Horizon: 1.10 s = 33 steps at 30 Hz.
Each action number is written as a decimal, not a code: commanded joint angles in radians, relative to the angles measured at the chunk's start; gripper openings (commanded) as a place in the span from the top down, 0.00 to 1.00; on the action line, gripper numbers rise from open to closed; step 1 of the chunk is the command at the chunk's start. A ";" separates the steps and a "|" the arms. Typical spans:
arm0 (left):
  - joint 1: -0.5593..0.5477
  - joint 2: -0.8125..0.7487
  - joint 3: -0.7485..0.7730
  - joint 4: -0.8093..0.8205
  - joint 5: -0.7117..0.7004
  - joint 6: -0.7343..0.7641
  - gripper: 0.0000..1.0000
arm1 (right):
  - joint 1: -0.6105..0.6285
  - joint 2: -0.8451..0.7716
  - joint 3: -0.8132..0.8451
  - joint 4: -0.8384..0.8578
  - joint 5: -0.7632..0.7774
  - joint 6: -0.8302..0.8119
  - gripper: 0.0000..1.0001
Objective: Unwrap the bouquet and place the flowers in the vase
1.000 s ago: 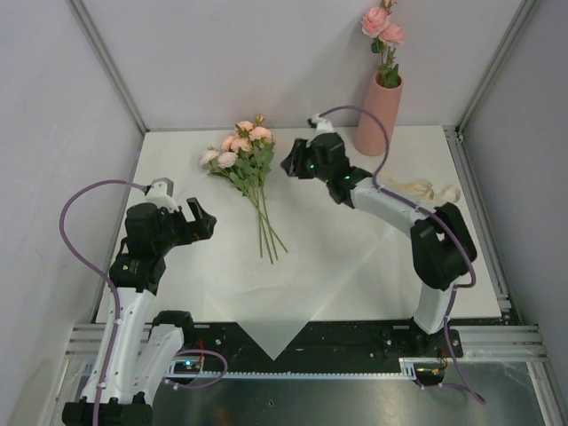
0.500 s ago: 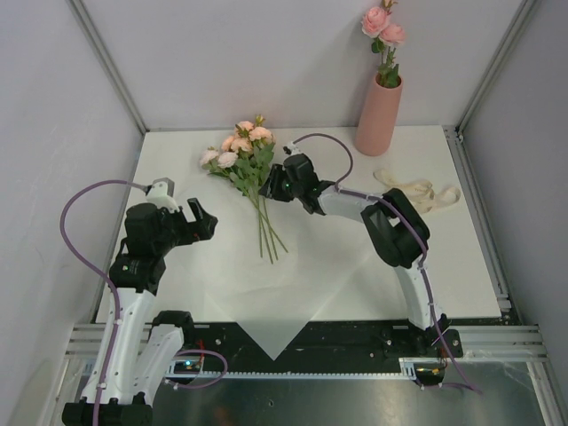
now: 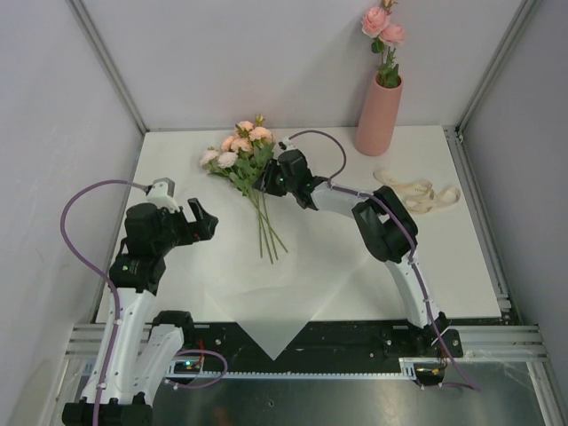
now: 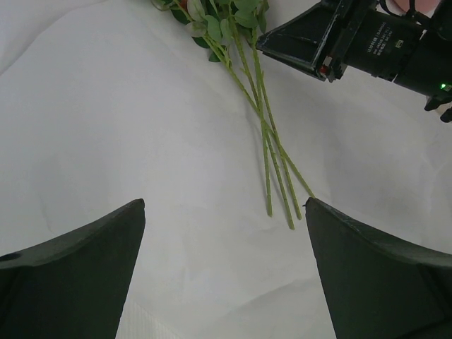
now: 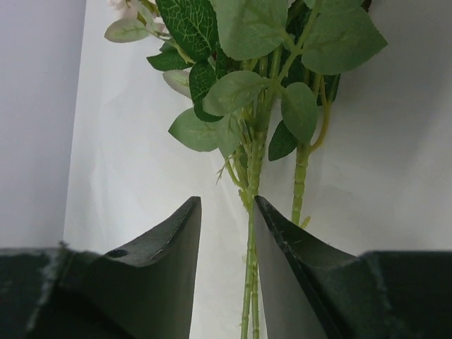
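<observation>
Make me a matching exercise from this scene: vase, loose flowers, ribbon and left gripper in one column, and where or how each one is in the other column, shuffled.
Column one:
1. vase
2. flowers
3. ribbon
4. left gripper

Column two:
A. lying on the white paper
B. jaws wide open, empty
C. upright at the back right of the table
D. loose heap on the right side

Pairs: 1-C, 2-A, 3-D, 4-B

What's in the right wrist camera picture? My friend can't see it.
The right pincer points at the flowers, its two dark fingers either side of a thin green stem. Big green leaves fill the top, lying on a white surface.
</observation>
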<state>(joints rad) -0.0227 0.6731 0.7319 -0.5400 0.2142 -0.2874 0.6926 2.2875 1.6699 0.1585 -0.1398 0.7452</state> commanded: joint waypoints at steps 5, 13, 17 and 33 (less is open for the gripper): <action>0.006 -0.012 -0.003 0.037 0.020 0.002 0.00 | -0.001 0.057 0.081 0.008 0.017 0.027 0.62; 0.006 -0.017 -0.006 0.038 0.016 0.003 0.00 | -0.002 0.090 0.118 -0.032 0.070 0.049 0.65; 0.006 -0.018 -0.005 0.038 0.016 0.002 0.00 | -0.002 0.102 0.125 -0.029 0.075 0.050 0.70; 0.006 -0.022 -0.006 0.039 0.016 0.003 0.00 | -0.028 -0.040 -0.039 0.166 0.045 0.063 1.00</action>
<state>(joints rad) -0.0227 0.6662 0.7319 -0.5343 0.2165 -0.2874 0.6830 2.3650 1.6730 0.2222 -0.0910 0.7940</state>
